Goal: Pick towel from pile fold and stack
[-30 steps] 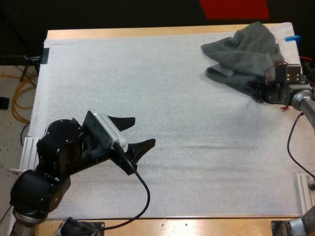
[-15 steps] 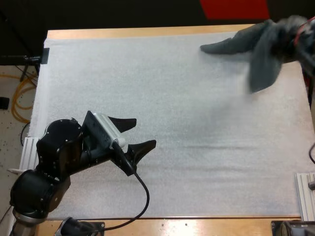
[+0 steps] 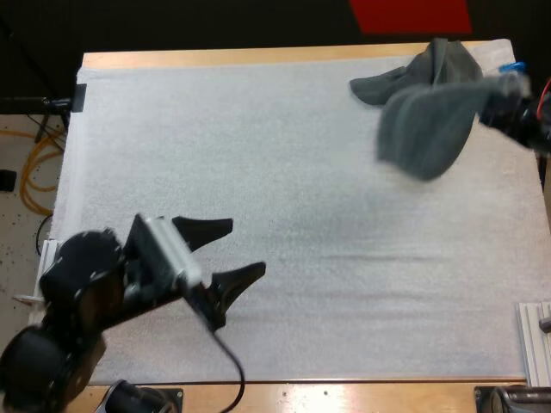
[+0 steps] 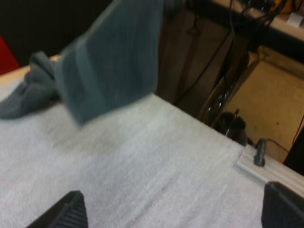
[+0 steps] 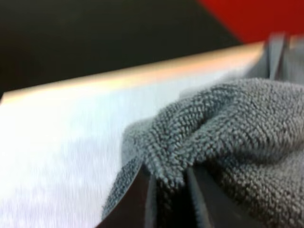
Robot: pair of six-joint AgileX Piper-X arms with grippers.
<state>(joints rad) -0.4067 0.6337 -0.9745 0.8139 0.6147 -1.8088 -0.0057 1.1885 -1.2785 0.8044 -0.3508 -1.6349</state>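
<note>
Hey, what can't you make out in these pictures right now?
High view: the right end effector has its grip point hidden by the lifted towel, bunched at that corner.
High view: the lifted towel covers part of the pile, so its towel count is unclear.
Left wrist view: the lifted towel's upper end runs past the picture's edge.

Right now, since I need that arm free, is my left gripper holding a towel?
No: the left gripper has its fingers apart over the bare mat, well clear of the hanging towel.
</note>
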